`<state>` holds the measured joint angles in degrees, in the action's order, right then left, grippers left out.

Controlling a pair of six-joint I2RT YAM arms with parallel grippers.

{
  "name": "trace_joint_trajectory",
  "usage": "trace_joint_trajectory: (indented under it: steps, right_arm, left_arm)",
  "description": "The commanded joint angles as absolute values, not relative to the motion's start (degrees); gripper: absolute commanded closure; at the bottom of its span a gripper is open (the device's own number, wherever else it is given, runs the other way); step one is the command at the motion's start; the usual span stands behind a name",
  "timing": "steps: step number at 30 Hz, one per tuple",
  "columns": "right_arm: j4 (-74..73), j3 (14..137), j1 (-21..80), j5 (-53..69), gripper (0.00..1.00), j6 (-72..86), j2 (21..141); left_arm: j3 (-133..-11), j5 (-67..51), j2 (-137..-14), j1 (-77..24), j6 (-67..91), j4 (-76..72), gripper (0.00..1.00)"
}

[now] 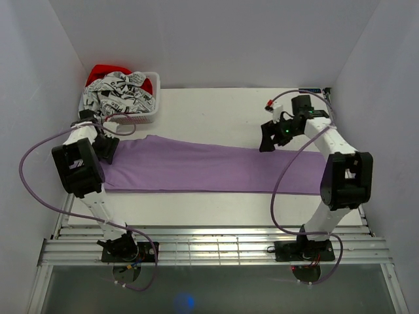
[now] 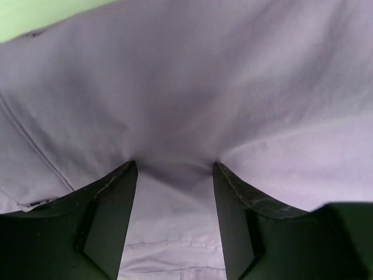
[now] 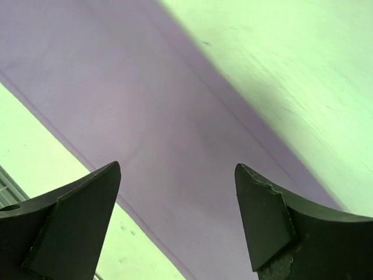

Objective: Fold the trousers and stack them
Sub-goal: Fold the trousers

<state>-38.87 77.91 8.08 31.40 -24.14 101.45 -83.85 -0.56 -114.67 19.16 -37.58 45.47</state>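
Note:
The lilac trousers lie as one long flat strip across the table, from far left to far right. My left gripper is down on their left end. In the left wrist view its jaws stand apart with the tips pressed into the cloth, which puckers between them. My right gripper hovers over the strip's upper edge, right of centre. The right wrist view shows this gripper wide open above the flat trouser leg, with nothing between its fingers.
A white basket at the back left holds black-and-white patterned cloth and something red. White table shows behind and in front of the trousers. Walls close in on both sides and the back.

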Motion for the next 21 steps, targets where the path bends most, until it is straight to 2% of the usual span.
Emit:
trace_joint_trajectory:
  steps: [1,4,8,10,16,21]
  right_arm:
    - [-44.29,77.35,0.98,29.71,0.15,-27.77,94.14]
    - [-45.44,74.54,-8.94,28.05,0.2,-29.17,90.98]
    - [-44.39,71.55,-22.37,24.0,0.4,-29.45,90.0]
    - [-42.98,69.79,-27.39,21.46,0.43,-28.74,90.61]
    - [-36.4,64.17,-33.48,14.95,0.42,-28.74,92.28]
    - [-32.79,60.65,-35.51,12.4,0.36,-29.97,94.91]
  left_arm:
    - [-82.71,-5.61,-106.1,19.69,-39.12,45.96,0.34]
    - [-81.83,-8.25,-102.31,18.9,-37.62,47.28,0.33]
    - [-80.51,-11.85,-100.11,18.2,-35.42,48.87,0.34]
    - [-80.07,-12.91,-98.88,17.15,-34.46,49.48,0.34]
    - [-78.14,-14.24,-96.07,13.46,-32.52,51.33,0.34]
    - [-76.2,-13.98,-94.05,12.13,-31.99,51.33,0.33]
